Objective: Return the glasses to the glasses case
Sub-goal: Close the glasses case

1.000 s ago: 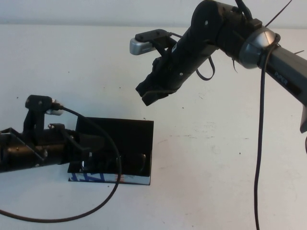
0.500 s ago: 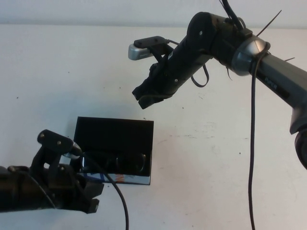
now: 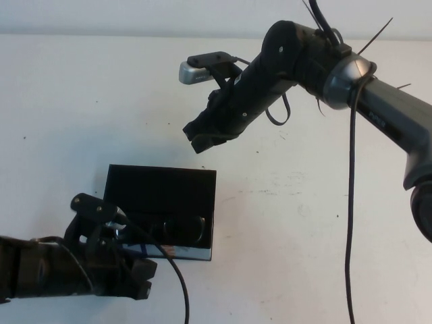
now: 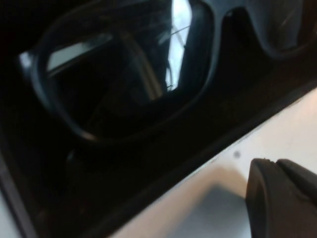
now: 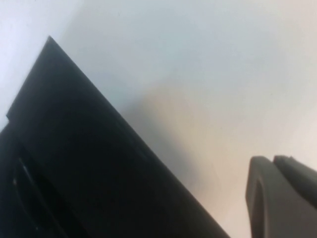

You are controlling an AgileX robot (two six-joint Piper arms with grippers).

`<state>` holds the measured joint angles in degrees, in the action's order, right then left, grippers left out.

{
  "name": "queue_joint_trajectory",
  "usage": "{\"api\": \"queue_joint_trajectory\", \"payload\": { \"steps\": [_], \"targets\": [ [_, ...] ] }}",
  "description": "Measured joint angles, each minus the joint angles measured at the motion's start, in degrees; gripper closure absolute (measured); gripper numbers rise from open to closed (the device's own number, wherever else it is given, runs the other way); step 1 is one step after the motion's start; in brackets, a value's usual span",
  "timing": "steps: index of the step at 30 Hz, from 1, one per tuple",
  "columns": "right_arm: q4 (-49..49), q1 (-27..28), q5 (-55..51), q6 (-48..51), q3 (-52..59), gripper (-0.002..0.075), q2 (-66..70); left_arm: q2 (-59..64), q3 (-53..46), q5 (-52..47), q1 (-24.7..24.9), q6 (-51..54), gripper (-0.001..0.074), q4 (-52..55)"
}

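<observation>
While both arms are in view over a white surface, the parts run from largest to smallest as follows.
Counter: white and matte, with a few dark specks; it carries the case at near left.
Right arm: reaches in from the far right, its black forearm slanting down toward the middle of the scene.
Left arm: lies low at the near left corner, a black cable looping off its wrist.
Glasses case: black, flat, open on the counter at near left; a blue, white and orange pattern shows on its near edge.
Glasses: dark-framed, lying inside the case along its near side; the left wrist view shows a lens close up inside the dark interior.
Right end effector: closed and empty, held above the counter just beyond the far right corner of the case.
Left end effector: at the near left corner of the case, beside the patterned edge; it is closed.
</observation>
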<state>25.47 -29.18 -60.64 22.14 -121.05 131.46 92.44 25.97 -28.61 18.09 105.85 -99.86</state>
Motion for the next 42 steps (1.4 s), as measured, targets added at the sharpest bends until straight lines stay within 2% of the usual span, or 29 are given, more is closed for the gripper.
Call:
{"api": "queue_joint_trajectory", "payload": {
  "steps": [12,25,31,42],
  "targets": [
    [1.6,0.0,-8.6,0.0,-2.1,0.0737,3.4,1.4,0.5,-2.7,0.0,0.9,0.0739,-0.1],
    [0.8,-0.6,-9.4,-1.2,-3.8,0.0737,3.4,1.5,0.5,-2.7,0.0,1.0,0.0739,-0.1],
    [0.0,-0.6,-4.2,-2.8,-4.0,0.0737,3.6,1.5,0.5,-2.7,0.0,1.0,0.0739,-0.1],
    [3.5,-0.6,-9.1,-3.1,-4.4,0.0737,6.3,1.5,0.5,-2.7,0.0,1.0,0.0739,-0.1]
  ]
}}
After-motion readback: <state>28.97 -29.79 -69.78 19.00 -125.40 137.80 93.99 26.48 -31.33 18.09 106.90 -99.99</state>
